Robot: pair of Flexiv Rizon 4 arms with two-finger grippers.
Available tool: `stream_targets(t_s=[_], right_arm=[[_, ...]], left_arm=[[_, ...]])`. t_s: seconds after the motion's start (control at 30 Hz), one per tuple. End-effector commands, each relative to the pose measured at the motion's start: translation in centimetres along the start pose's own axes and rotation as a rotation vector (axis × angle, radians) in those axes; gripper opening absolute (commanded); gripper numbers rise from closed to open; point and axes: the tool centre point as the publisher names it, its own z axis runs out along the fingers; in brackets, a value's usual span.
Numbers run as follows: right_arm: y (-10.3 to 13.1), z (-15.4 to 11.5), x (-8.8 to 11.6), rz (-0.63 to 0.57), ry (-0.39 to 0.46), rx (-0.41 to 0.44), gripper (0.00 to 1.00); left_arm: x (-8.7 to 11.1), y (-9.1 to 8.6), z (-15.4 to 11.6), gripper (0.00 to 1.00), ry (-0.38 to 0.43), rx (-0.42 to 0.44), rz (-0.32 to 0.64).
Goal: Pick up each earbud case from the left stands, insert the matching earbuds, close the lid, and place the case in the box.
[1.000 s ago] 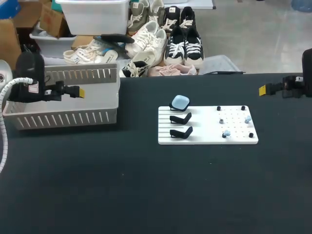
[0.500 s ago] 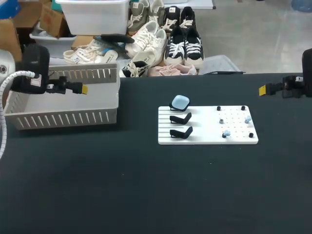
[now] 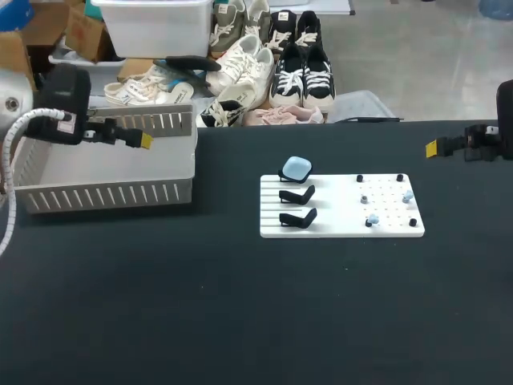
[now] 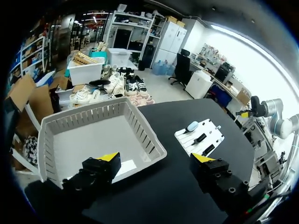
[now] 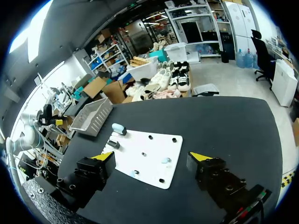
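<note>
On the farthest stand at the left end of the white board (image 3: 337, 220) leans the pale blue earbud case (image 3: 296, 168); the two black stands (image 3: 296, 195) nearer us are empty. The left pincer (image 4: 156, 158) hangs over the grey box (image 3: 104, 195), fingers spread, holding nothing, and the case lies to its right and a little nearer. The right pincer (image 5: 152, 157), equally spread and empty, sits at the far right of the bench, with the case off to its left. Neither arm looks clearly closer. The case is too rounded to read a long axis.

A black table (image 3: 240, 321) bears a white board (image 3: 337, 210).
</note>
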Motion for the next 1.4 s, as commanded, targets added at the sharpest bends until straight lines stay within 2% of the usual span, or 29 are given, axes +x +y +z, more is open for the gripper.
stream_targets(t_s=[0.03, 1.17, 1.2, 1.27, 1.4], right_arm=[[0.0, 0.0, 0.0, 0.000, 0.000, 0.000, 1.00], [0.0, 0.0, 0.0, 0.000, 0.000, 0.000, 1.00], [0.0, 0.0, 0.0, 0.000, 0.000, 0.000, 1.00], [0.0, 0.0, 0.0, 0.000, 0.000, 0.000, 1.00], [0.0, 0.0, 0.0, 0.000, 0.000, 0.000, 1.00]], left_arm=[[-5.0, 0.1, 3.4, 1.00, 0.041, 0.128, 0.356], [-5.0, 0.1, 3.4, 1.00, 0.041, 0.128, 0.356], [-5.1, -0.1, 3.6, 1.00, 0.015, 0.135, 0.404], [-5.5, -0.6, 4.2, 1.00, 0.031, 0.157, 0.485], [-6.1, -1.6, 4.9, 1.00, 0.011, 0.232, 0.663]])
